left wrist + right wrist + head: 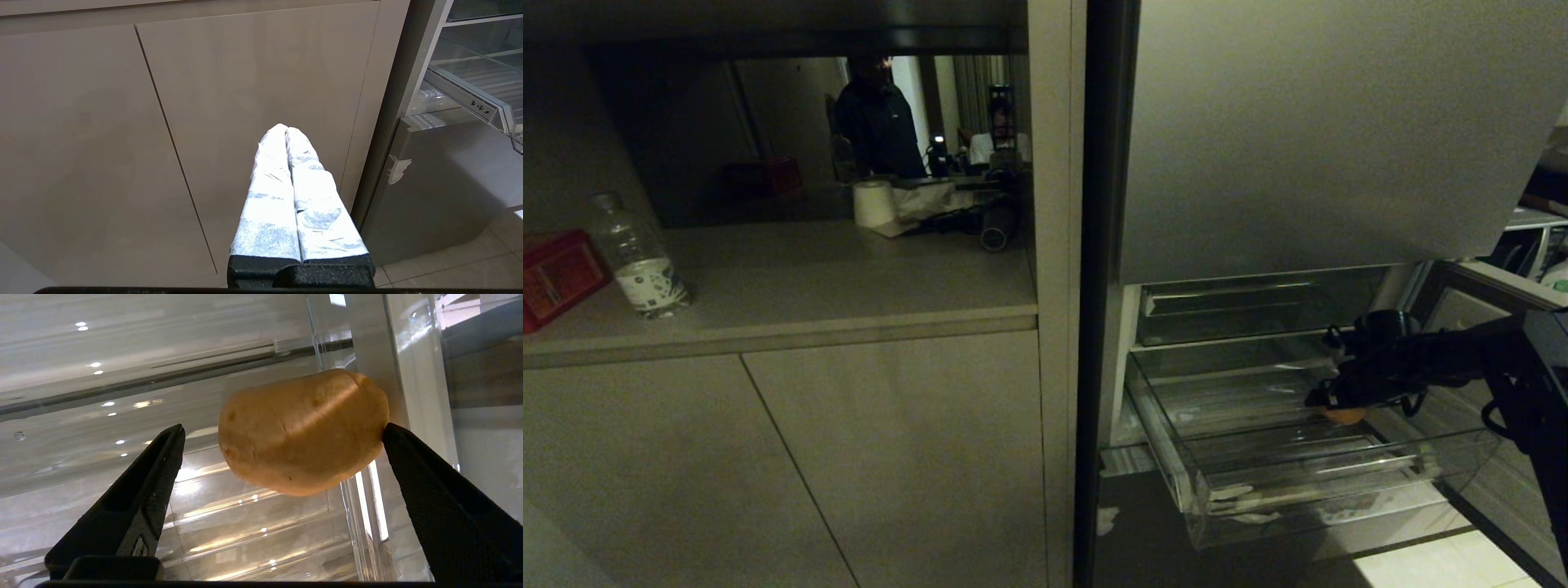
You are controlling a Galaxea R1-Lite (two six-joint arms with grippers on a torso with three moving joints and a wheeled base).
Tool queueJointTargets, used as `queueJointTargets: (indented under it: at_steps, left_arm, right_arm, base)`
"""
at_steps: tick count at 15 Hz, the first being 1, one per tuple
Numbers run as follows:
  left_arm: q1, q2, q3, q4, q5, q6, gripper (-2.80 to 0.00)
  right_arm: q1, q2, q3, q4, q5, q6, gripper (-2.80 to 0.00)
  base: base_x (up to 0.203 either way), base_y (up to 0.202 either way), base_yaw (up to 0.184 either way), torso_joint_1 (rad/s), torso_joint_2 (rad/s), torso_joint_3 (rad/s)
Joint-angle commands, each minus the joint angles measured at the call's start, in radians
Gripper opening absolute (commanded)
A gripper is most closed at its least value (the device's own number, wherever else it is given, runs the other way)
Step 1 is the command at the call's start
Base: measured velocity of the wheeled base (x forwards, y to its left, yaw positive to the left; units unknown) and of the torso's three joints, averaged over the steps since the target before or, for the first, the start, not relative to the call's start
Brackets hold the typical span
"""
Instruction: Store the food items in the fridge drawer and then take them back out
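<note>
The fridge drawer [1339,498], clear plastic with a ribbed floor, stands pulled out at the lower right of the head view. A tan potato [1343,416] lies inside it near its right wall. My right gripper [1319,400] reaches down into the drawer. In the right wrist view the potato [302,428] sits between the black fingers over the drawer floor [245,531]. My right gripper [284,430] is open: one fingertip touches the potato's end, and the other stands clear of it. My left gripper [286,128], fingers wrapped in white, is shut and parked facing a cabinet door.
A darker, flatter drawer [1241,306] sits above the clear one, under the closed upper fridge door [1339,122]. On the counter to the left stand a water bottle [641,261], a red box [556,273] and a paper roll [874,202]. A person [878,122] is reflected in the dark panel behind.
</note>
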Motion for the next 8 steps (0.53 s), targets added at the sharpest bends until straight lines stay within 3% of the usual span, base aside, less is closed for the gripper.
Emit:
queueJointTargets:
  at_steps: [1,7,8]
  left_arm:
    - [0.0,0.001,0.0,0.0,0.0,0.0,-2.8]
    - [0.0,0.001,0.0,0.0,0.0,0.0,-2.8]
    - [0.0,0.001,0.0,0.0,0.0,0.0,-2.8]
  right_arm:
    - [-0.002,0.001,0.001,0.002,-0.002,-0.002,0.0]
    - [-0.006,-0.007,0.001,0.016,-0.028,-0.019,0.0]
    - [-0.005,-0.007,0.004,0.018,-0.03,-0.019,-2.8]
  base:
    - [0.0,0.0,0.0,0.0,0.0,0.0]
    - [0.0,0.0,0.0,0.0,0.0,0.0]
    - [0.0,0.0,0.0,0.0,0.0,0.0]
